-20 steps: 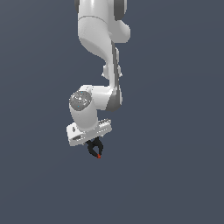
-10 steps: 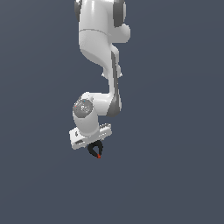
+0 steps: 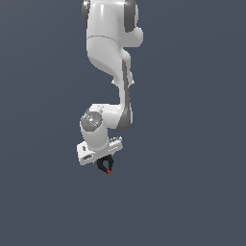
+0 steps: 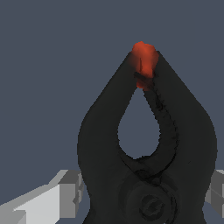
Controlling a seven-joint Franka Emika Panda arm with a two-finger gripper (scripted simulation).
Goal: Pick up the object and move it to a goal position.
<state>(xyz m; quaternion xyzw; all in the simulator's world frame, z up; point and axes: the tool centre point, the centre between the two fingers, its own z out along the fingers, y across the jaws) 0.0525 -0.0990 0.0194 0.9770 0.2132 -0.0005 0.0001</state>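
Claw (image 3: 104,163) open around black spring clamp (image 4: 146,148); the clamp's red-orange tip (image 4: 143,61) points away from the wrist.

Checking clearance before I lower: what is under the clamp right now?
Under the clamp, between the open fingers, both views show only plain dark grey background. No surface, shadow or goal marker is visible. In the wrist view the clamp covers what lies directly behind it.

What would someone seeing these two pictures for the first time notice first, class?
In the wrist view, the small black spring clamp fills the frame, its looped jaw ending in a red-orange tip. In the exterior view, the white jointed robot arm hangs against a plain dark grey-blue background, with the clamp by its open pincer at the lower end.
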